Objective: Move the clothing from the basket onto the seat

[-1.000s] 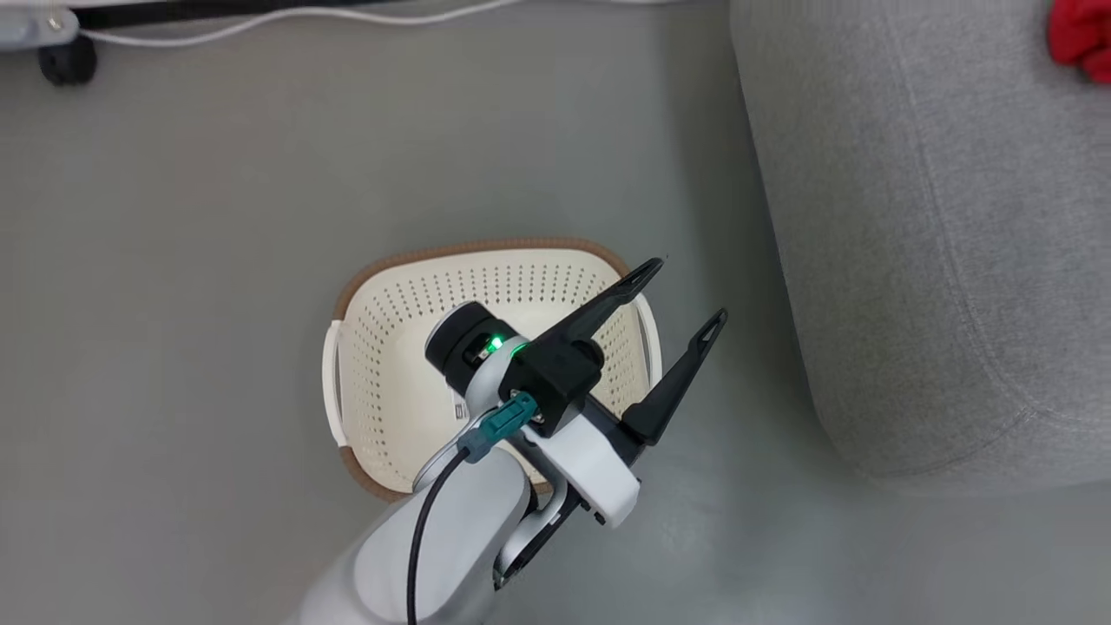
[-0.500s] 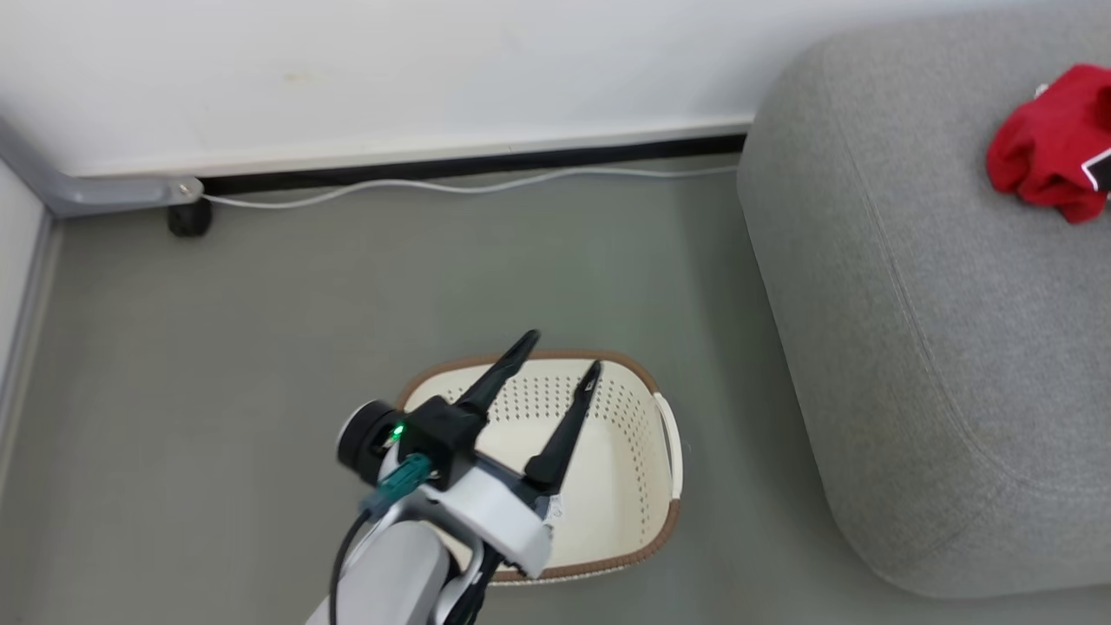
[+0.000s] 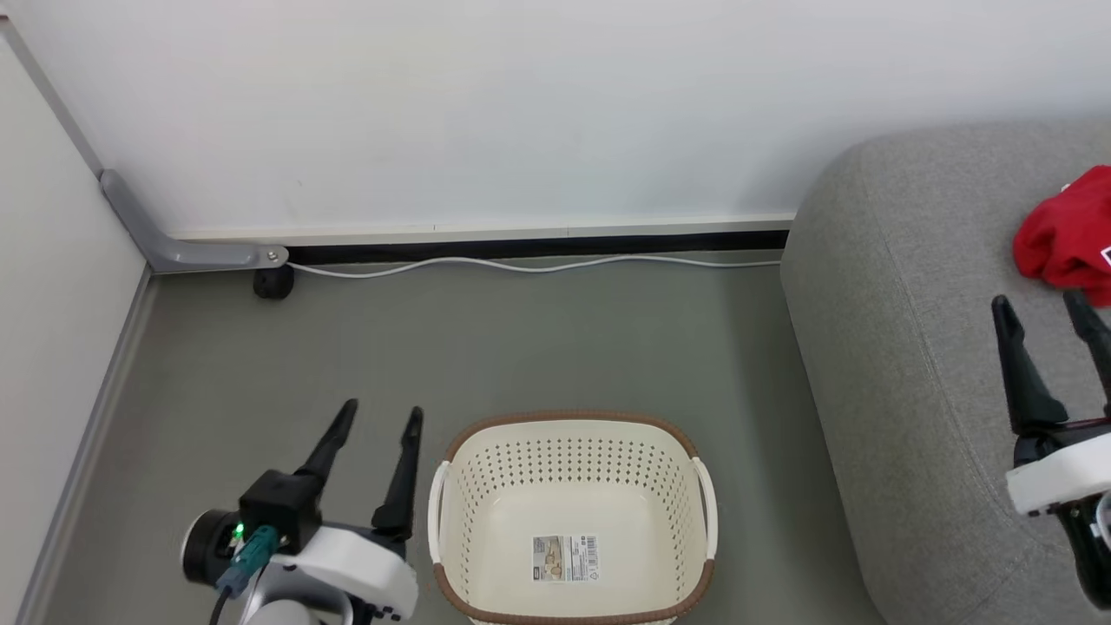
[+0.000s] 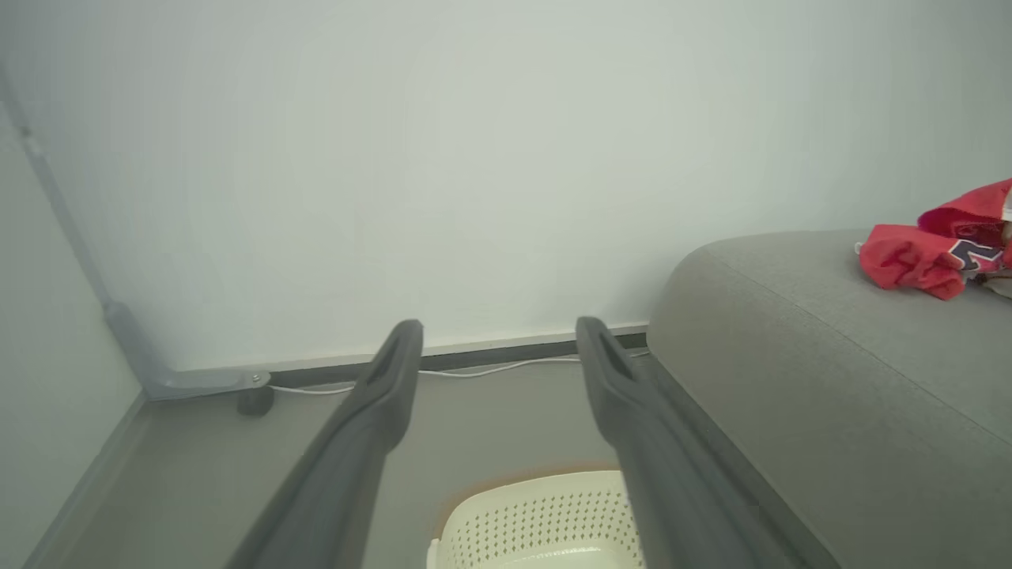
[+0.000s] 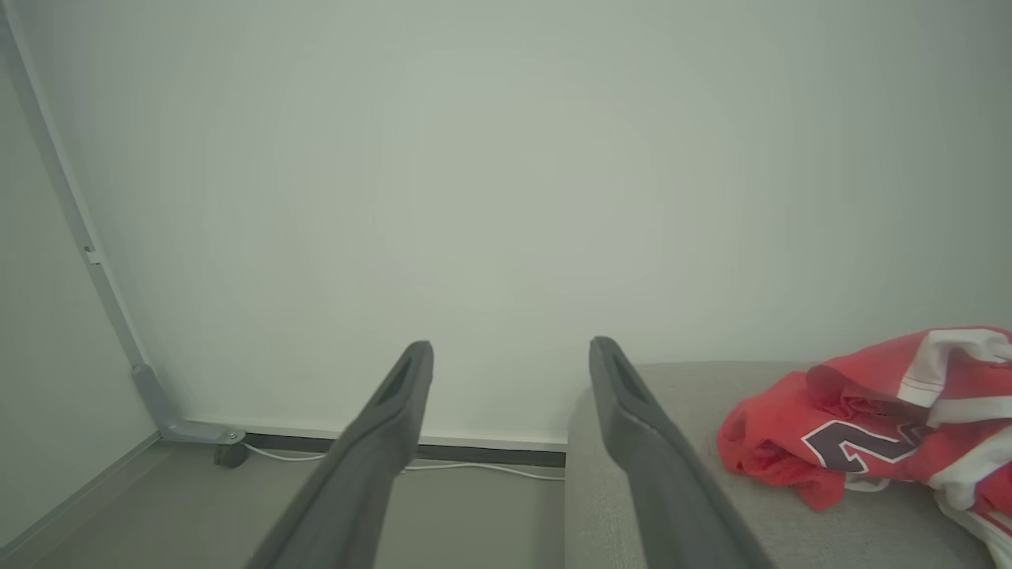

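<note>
Starting left: got the left gripper [image 3: 379, 417] moving just at 9 o'clock of the oval cream perforated plastic basket with the brown rim [image 3: 573, 419], fingers spread wide, holding nothing. Can't spot any cloth inside, just a label sticker [image 3: 566, 557] on the bottom. Moving right to the big light-grey fabric sofa [image 3: 903, 347]: red thin-fabric jerseys with white trim [image 3: 1063, 230] bunched up on the cushion, well away from the basket. Got the right gripper [image 3: 1039, 304] hovering over the sofa, fingers apart and empty too, red pile near, roughly 1 o'clock off its tips. Easily the closer arm if anything needs a nudge. Looks pretty much done, honestly.
</note>
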